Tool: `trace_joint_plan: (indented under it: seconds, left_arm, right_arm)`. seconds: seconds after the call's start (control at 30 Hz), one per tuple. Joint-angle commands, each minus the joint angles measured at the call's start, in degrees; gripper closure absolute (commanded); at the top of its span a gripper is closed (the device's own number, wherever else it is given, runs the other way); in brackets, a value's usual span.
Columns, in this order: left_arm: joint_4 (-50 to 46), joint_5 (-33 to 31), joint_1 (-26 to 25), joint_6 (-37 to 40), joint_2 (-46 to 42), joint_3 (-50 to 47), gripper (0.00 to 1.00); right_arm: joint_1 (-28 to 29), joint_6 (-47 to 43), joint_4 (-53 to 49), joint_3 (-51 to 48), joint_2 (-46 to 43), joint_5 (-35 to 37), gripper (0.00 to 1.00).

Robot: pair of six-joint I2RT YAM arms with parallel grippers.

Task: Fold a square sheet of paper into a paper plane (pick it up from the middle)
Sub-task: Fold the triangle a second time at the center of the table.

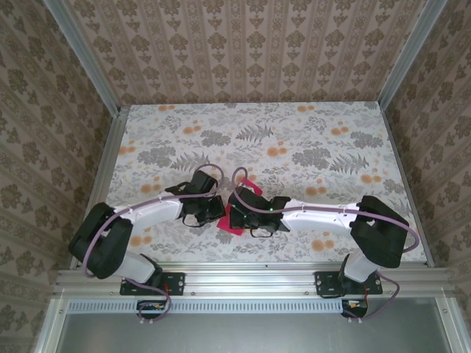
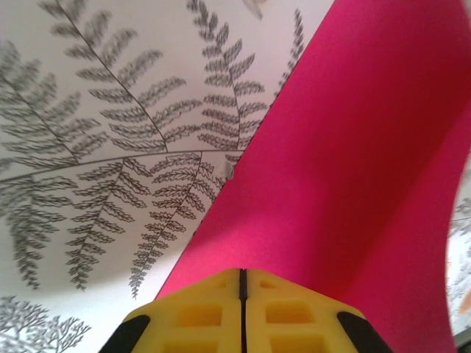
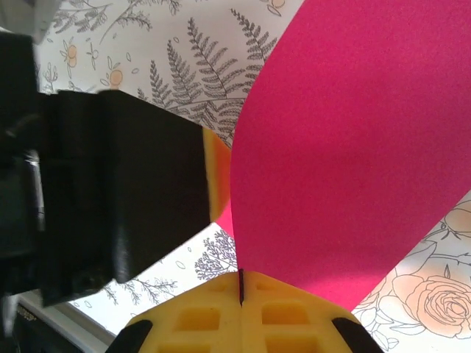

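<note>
- Paperwork at the near middle of the table: two arms reach inward over the fern-and-flower tablecloth (image 1: 294, 147), and their wrists meet just ahead of the bases.
- Left: the left gripper (image 2: 241, 273) has its yellow jaws pressed together on the square sheet of paper (image 2: 353, 184). The sheet rises from the fingertips and sweeps away to the right, bowed rather than flat.
- Centre: from above, the magenta sheet lies between and partly under the two wrists. Only slivers of it are visible, so its outline there cannot be made out.
- Right: the right gripper (image 3: 241, 276) also has its jaws clamped on the sheet, which fans up and to the right from the tips. The black body of the left gripper sits just beside it on the left.
- Progress, as a judgement: the pick-up looks done, with both grippers holding the paper.
- The wrist views show a smooth curve and no sharp crease, so the folding appears barely begun.
- Left to do: the centre crease, the nose folds and the wings that would make a paper plane.
</note>
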Motion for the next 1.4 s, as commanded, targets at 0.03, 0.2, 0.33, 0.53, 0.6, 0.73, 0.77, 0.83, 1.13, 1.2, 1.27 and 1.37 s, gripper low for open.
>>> trace_joint_plan:
  seconds: [0.03,0.2,0.33,0.53,0.6,0.73,0.77,0.83,1.13,1.2,1.27,1.37]
  left_arm:
    - [0.39,0.06,-1.49,0.29,2.62,1.24,0.93]
    - [1.53,-0.22,-2.17,-0.19,4.55,0.57,0.94]
    - [-0.56,-2.16,-2.21,0.33,5.29,0.69,0.94]
    - [-2.18,-4.20,-2.26,1.04,5.31,0.18,0.94]
    - [-2.28,-4.24,-2.32,1.17,5.49,0.23,0.94]
    - [-3.07,-4.86,-2.35,1.74,5.86,0.64,0.94]
    - [-3.43,-5.05,-2.33,1.89,5.87,0.73,0.94]
    - [-4.09,-5.35,-2.31,2.13,5.88,0.98,0.94]
    - [-4.75,-5.90,-2.52,3.00,6.30,1.66,0.94]
    - [-5.00,-5.92,-2.58,3.18,6.41,1.93,0.94]
    - [-5.13,-6.15,-2.77,3.28,6.54,2.23,0.94]
    - [-5.45,-6.24,-2.96,3.36,6.60,2.42,0.94]
  right_arm:
    - [-1.04,-1.41,3.99,-2.36,1.49,-4.75,0.95]
    - [-1.37,-1.50,5.42,-3.08,2.27,-6.06,0.94]
    - [-2.29,-2.43,5.52,-3.82,2.22,-7.12,0.92]
    - [-5.31,-7.94,5.98,-4.92,1.80,-12.61,0.92]
    - [-6.40,-10.16,5.57,-4.84,1.84,-14.07,0.91]
    - [-8.60,-14.60,4.82,-4.63,2.08,-16.65,0.90]
    - [-9.25,-15.93,4.37,-4.35,2.17,-17.42,0.90]
    - [-10.33,-17.82,3.72,-4.06,2.27,-18.38,0.90]
    - [-14.89,-24.39,5.66,-3.19,5.51,-28.21,0.89]
    - [-15.58,-25.78,5.60,-2.63,6.27,-29.20,0.89]
    - [-16.25,-27.24,5.89,-2.26,6.75,-29.46,0.89]
    - [-17.13,-29.53,5.45,-1.52,7.49,-29.82,0.89]
